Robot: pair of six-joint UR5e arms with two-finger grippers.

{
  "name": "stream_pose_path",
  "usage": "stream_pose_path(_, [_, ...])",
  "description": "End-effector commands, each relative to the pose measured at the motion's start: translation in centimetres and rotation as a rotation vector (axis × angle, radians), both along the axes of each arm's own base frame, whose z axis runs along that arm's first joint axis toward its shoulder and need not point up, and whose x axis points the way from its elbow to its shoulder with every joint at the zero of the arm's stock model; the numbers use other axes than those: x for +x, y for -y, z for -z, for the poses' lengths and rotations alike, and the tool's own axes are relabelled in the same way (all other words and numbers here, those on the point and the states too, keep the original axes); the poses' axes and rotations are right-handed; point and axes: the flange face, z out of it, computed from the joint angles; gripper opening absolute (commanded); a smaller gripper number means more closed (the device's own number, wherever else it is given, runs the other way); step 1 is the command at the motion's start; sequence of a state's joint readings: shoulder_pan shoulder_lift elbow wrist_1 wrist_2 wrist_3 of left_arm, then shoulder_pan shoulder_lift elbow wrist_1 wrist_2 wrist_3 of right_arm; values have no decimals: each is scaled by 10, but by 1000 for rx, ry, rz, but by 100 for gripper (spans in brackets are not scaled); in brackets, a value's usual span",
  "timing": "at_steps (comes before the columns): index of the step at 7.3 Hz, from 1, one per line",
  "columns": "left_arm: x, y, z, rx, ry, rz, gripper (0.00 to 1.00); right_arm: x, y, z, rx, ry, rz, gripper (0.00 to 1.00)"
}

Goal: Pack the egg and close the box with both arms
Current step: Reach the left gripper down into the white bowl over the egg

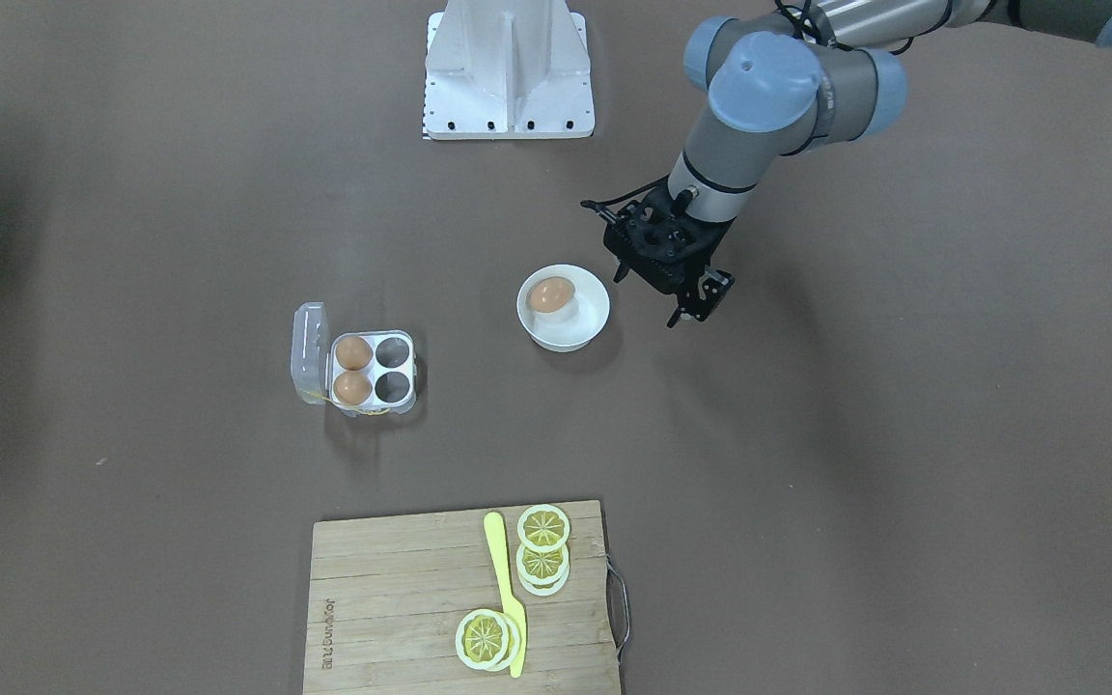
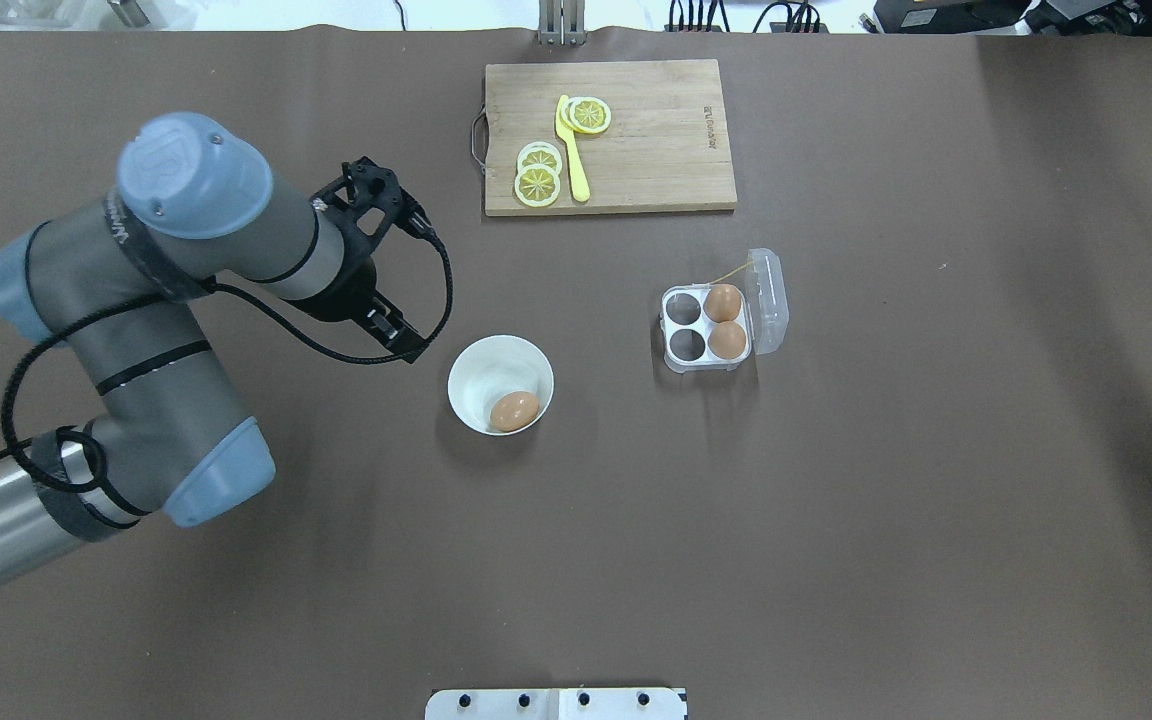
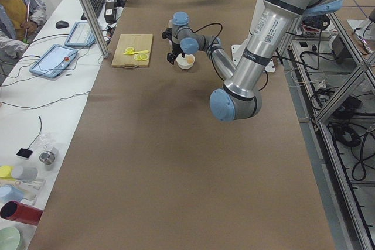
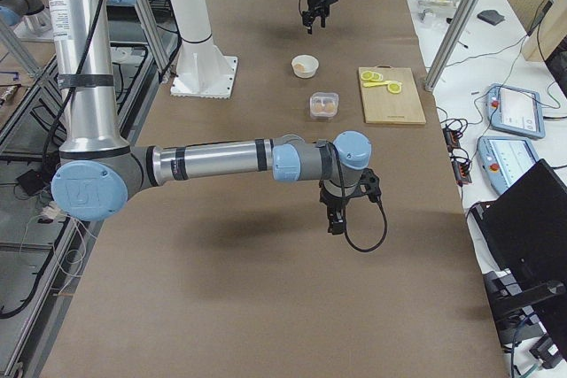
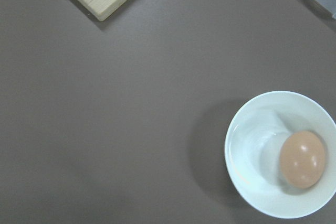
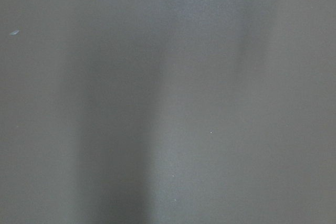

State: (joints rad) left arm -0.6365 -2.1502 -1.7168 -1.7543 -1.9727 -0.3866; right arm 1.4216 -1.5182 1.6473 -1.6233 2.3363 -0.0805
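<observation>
One egg (image 1: 550,294) rests in the bowl, on the side away from the left gripper (image 1: 657,294), spread and empty; right gripper (image 4: 335,219), cannot tell.

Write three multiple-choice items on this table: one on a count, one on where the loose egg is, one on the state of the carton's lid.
1. How many eggs sit in the carton? A. one B. two C. four
2. Where is the loose egg? A. in a carton cell B. on the cutting board C. in the white bowl
3. How is the carton's lid? A. open B. shut C. missing

Answers: 1 B, two cells are filled and two are empty; 2 C, it lies at the bowl's bottom; 3 A, the lid is folded back beside the cells.
</observation>
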Motion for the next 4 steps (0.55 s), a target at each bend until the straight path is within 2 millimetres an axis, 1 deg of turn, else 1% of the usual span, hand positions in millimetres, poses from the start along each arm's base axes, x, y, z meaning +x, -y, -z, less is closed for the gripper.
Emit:
stream_pose_path(1, [48, -7, 16, -14, 10, -24, 82, -8, -1, -1, -11, 0, 7, 100])
stream_pose_path(2, [74, -30, 10, -43, 17, -48, 82, -8, -1, 1, -10, 4, 6, 100])
stream_pose_path(3, [76, -36, 18, -44, 1, -48, 82, -8, -1, -2, -15, 1, 5, 100])
stream_pose_path(4, [83, -43, 17, -47, 4, -58, 81, -8, -1, -2, -15, 1, 5, 100])
